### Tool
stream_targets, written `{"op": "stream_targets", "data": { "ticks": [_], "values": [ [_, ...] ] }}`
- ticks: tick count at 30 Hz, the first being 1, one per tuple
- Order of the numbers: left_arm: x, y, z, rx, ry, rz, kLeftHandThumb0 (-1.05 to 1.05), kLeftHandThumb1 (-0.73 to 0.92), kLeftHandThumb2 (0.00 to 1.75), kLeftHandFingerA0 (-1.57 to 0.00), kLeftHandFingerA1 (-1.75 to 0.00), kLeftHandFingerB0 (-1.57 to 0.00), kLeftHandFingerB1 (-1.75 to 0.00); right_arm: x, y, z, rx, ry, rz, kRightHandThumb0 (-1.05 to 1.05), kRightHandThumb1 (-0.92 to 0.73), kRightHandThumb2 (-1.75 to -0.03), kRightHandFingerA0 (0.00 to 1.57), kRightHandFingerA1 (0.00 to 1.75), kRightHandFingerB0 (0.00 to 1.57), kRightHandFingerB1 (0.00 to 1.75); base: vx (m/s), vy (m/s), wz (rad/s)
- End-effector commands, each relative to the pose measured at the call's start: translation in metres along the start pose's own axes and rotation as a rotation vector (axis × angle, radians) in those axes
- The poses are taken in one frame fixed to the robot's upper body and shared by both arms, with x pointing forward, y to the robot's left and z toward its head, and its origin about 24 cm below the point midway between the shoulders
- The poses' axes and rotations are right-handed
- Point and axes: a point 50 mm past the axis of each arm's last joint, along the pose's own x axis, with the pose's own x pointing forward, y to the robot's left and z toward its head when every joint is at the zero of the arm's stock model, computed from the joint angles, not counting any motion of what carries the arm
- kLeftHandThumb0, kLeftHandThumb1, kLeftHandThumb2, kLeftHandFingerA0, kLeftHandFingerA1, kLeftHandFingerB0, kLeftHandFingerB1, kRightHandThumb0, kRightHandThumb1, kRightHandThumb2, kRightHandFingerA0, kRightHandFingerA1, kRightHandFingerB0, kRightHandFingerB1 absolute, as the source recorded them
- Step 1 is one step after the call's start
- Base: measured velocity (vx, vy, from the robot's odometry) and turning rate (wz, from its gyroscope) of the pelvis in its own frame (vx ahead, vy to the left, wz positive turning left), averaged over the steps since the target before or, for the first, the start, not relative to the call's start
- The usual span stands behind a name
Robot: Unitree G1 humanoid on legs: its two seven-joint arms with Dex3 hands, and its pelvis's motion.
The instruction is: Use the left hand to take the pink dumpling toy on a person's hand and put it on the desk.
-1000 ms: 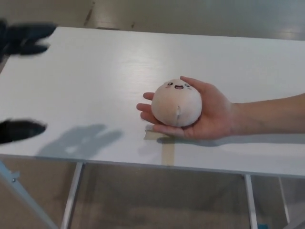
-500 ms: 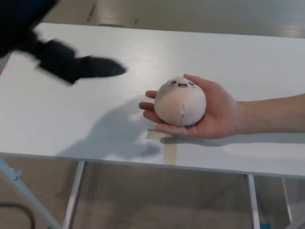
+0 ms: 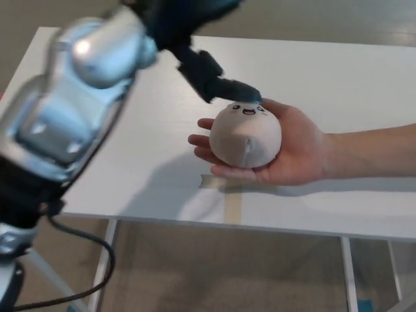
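Note:
A pale pink dumpling toy (image 3: 246, 134) with a small smiling face rests in a person's open palm (image 3: 292, 146), held just above the white desk (image 3: 130, 143). My left hand (image 3: 208, 68) reaches in from the upper left, black and blurred by motion. Its fingertips (image 3: 244, 96) hover at the top back of the toy, fingers apart, holding nothing. My silver left forearm (image 3: 84, 97) fills the left side of the view. My right hand does not show.
The person's forearm (image 3: 370, 153) stretches in from the right edge across the desk. A strip of tan tape (image 3: 229, 195) lies on the desk near its front edge, below the toy. Metal desk legs (image 3: 97, 266) and a black cable (image 3: 91, 273) show underneath.
My left arm has swung rightward from the far left of the desk, bringing the hand over the toy. The person's hand and toy stay nearly still.

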Motion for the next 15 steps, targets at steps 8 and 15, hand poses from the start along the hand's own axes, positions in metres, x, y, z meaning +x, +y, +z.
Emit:
{"op": "stream_targets", "data": {
  "ticks": [8, 15],
  "values": [
    [0.044, -0.064, -0.037, 0.323, 0.43, -0.267, -0.6, 0.44, 0.54, -0.18, -0.29, -0.2, -0.29, -0.001, -0.006, -0.009, -0.002, 0.032, 0.027, -0.15, -0.65, -0.59, 0.66, 0.47, 0.45, 0.4, 0.0, 0.0, 0.0],
    [0.047, -0.078, -0.047, 0.314, 0.478, -0.312, -0.58, 0.43, 0.54, -0.17, -0.29, -0.2, -0.29, 0.0, -0.005, -0.007, -0.003, 0.03, 0.038, -0.15, -0.65, -0.59, 0.64, 0.47, 0.46, 0.4, 0.0, 0.0, 0.0]
  ]
}}
